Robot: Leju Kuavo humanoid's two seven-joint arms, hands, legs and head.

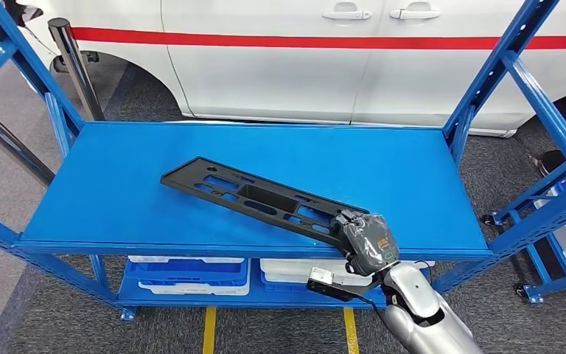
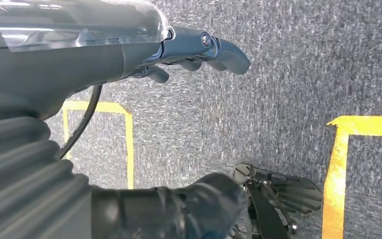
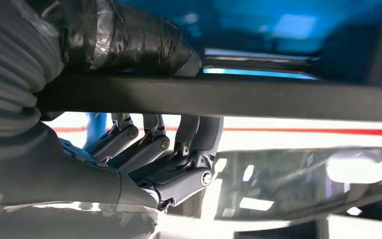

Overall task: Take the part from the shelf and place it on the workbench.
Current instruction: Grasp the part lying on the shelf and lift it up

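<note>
A long black plastic part [image 1: 254,200] with several cut-outs lies slantwise on the blue shelf top [image 1: 118,184], its far end toward the back left. My right hand [image 1: 368,242] grips its near right end at the shelf's front edge. In the right wrist view the part [image 3: 258,97] runs as a dark bar with the thumb on one side and the fingers [image 3: 154,144] curled against the other. My left hand [image 2: 194,52] hangs over grey carpet, its fingers loosely bent and holding nothing.
A white car with a red stripe [image 1: 324,51] stands just behind the shelf. Blue uprights [image 1: 486,81] flank the shelf top. Blue and white bins [image 1: 191,273] sit on the lower level. Yellow floor lines [image 2: 338,164] cross the carpet. Another blue rack [image 1: 560,214] stands at right.
</note>
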